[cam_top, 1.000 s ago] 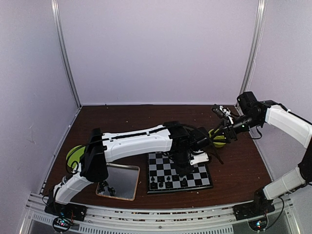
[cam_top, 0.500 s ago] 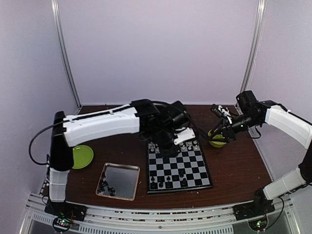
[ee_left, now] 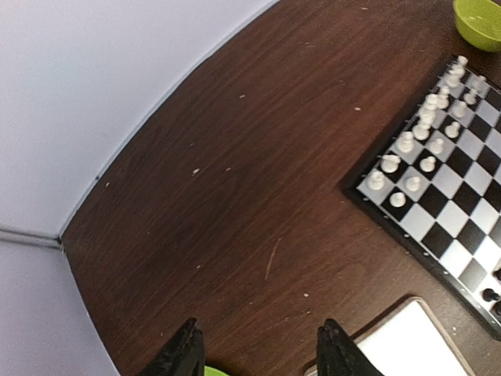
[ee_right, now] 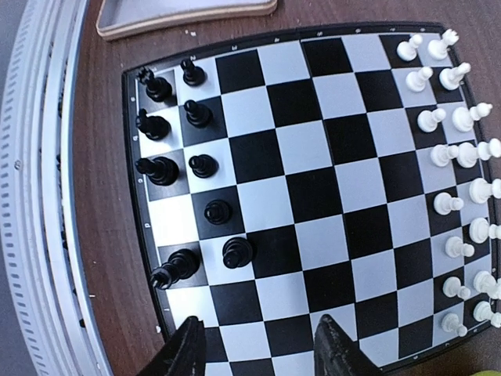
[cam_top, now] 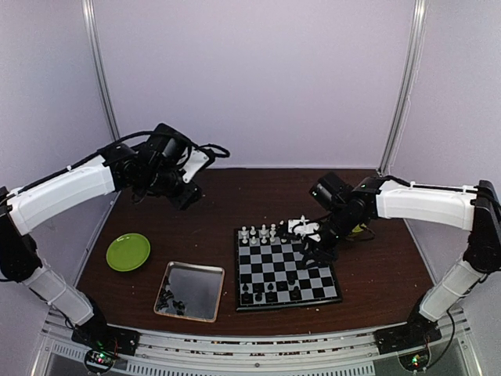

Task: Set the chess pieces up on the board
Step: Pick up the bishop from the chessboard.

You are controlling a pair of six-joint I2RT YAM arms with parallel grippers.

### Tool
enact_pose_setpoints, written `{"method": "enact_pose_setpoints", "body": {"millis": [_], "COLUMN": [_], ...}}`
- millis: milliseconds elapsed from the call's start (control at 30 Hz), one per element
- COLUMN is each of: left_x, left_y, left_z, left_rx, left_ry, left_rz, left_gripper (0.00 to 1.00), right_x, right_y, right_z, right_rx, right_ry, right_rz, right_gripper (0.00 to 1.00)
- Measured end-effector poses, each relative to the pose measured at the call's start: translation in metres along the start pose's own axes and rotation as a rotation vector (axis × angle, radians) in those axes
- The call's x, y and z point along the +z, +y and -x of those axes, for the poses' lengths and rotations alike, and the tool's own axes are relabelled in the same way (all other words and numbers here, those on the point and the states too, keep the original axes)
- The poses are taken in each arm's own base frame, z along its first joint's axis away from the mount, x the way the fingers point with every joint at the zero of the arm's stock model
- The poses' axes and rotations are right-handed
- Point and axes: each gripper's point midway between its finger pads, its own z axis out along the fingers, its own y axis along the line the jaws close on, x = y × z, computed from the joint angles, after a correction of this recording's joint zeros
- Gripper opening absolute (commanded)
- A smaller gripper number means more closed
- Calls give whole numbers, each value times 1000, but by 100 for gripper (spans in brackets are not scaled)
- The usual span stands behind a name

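Overhead: shows left gripper (cam_top: 186, 194) held back-left, well clear of flat black-and-silver checked chessboard (cam_top: 313, 276), leaving right gripper (cam_top: 315, 244) room over its right edge.

Left wrist: shows jaws spread, empty.

Right wrist: shows jaws apart, empty, with tiny glossy black chess pieces (ee_right: 160, 170) along one edge, tiny white chess pieces (ee_right: 450, 204) opposite.

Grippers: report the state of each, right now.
Left gripper: open, holding nothing.
Right gripper: open, holding nothing, over the board.
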Motion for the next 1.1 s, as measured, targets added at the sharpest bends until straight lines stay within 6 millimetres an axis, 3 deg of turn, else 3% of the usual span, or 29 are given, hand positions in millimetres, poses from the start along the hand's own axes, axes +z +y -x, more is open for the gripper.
{"method": "enact_pose_setpoints", "body": {"millis": [100, 167, 233, 500, 700, 867, 1100], "left_x": [-5, -12, -20, -23, -23, -23, -23], "left_y": [38, 60, 69, 63, 62, 60, 59], "left_z": [-14, -15, -9, 2, 2, 3, 3], "left_rx": [-94, -151, -179, -181, -180, -179, -178], "left_ry": [-36, -78, -123, -170, -172, -174, -176], "left_rz": [55, 91, 101, 60, 55, 47, 41], "left_gripper": [53, 52, 52, 52, 52, 51, 51], "right_x": [17, 24, 29, 50, 59, 60, 51], "right_y": [0, 0, -2, 1, 12, 10, 4], "right_z": [-3, -5, -4, -2, -5, -6, -7], "right_rx": [-27, -40, -51, -94, -120, -121, -119], "right_ry": [73, 108, 134, 199, 238, 249, 248], "right_rz": [-17, -29, -38, -26, -1, -9, -44], "right_gripper": [48, 48, 48, 43, 26, 10, 4]}}
